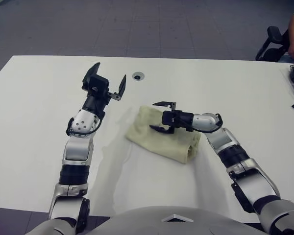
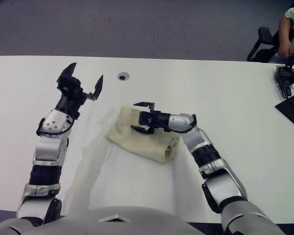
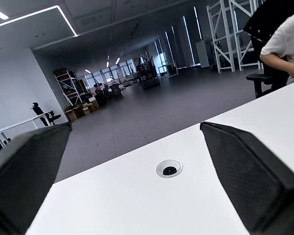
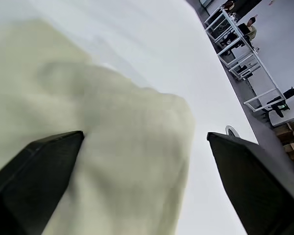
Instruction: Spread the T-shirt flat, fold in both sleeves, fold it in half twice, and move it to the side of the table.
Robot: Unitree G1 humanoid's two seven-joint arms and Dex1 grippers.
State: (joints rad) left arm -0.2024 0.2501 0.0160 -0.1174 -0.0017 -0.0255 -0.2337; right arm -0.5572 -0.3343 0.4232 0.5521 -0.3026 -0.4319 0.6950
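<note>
The pale yellow T-shirt [image 1: 174, 142] lies folded into a small thick bundle near the middle of the white table [image 1: 34, 107]. My right gripper [image 1: 157, 116] hovers open just over the bundle's far left part, one black finger over the cloth [image 4: 112, 147] and the other beyond its far edge. Nothing is held between them. My left gripper [image 1: 110, 73] is raised above the table to the left of the bundle and farther back. It is open and empty, and its fingers [image 3: 255, 176] frame the far table edge.
A round cable grommet [image 1: 138, 76] is set in the table behind the T-shirt. Black gear [image 2: 286, 78] and a flat black item [image 2: 291, 107] lie at the table's right edge. Bare table stretches left and in front of the bundle.
</note>
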